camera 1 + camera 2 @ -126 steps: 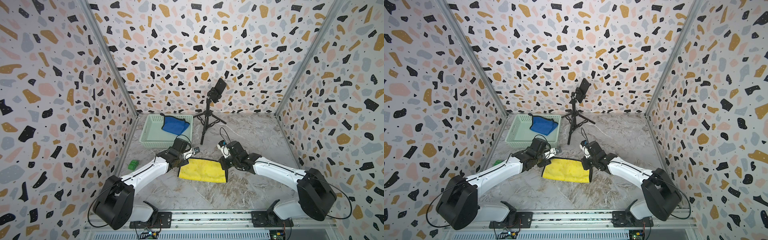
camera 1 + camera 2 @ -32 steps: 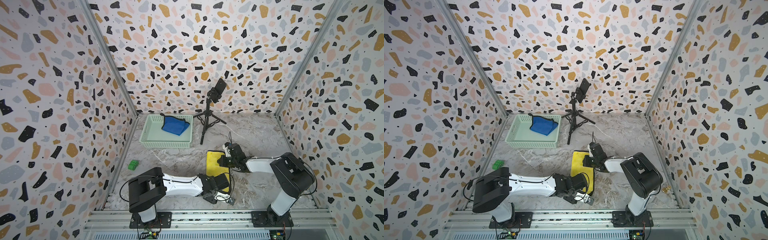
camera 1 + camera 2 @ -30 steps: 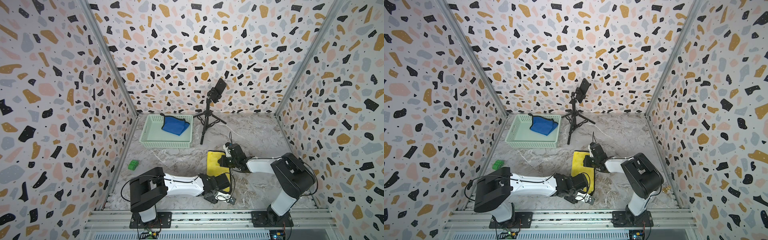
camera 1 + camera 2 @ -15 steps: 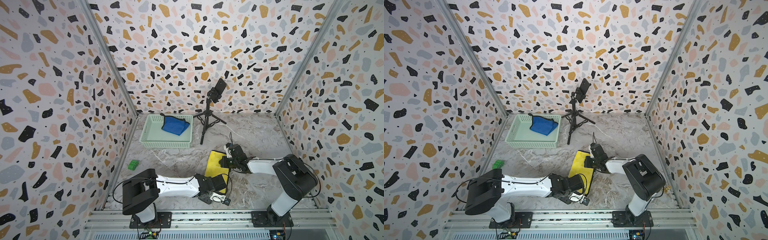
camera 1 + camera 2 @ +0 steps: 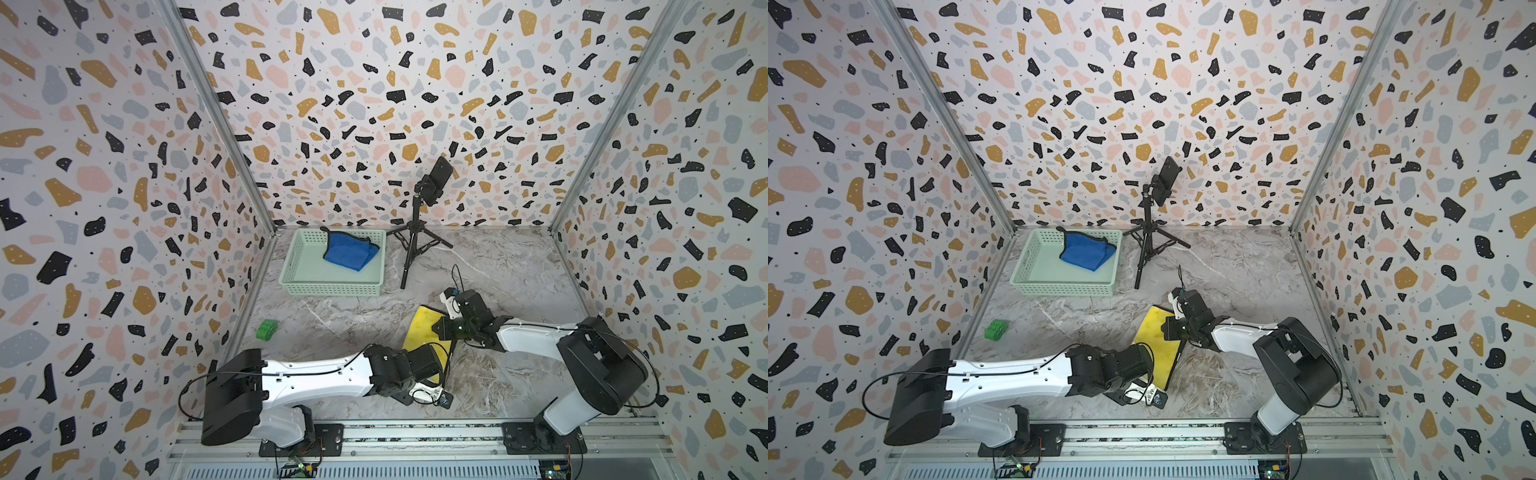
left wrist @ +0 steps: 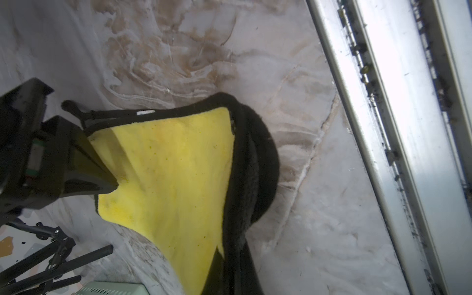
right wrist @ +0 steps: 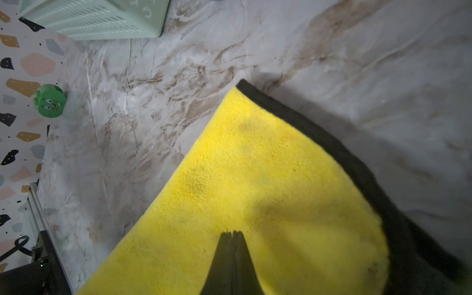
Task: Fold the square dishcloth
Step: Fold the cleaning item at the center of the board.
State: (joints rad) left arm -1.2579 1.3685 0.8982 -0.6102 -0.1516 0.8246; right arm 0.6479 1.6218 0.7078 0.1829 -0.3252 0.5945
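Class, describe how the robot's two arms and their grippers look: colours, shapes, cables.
The left arm and right arm each have smooth white shells between bulky black joint housings, on black bases bolted to a silver rail. Thin black cables loop along both. Both grippers show their fingers: slim, black, tapering to a point.

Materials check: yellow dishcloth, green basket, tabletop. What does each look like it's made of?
dishcloth: plush, microfibre-like fabric, matte; fuzzy yellow pile with black edging.
basket: probably moulded plastic, pale green, satin; evenly perforated walls.
tabletop: marble-pattern surface, maybe printed sheet or laminate rather than stone; grey-brown veining, slight sheen.
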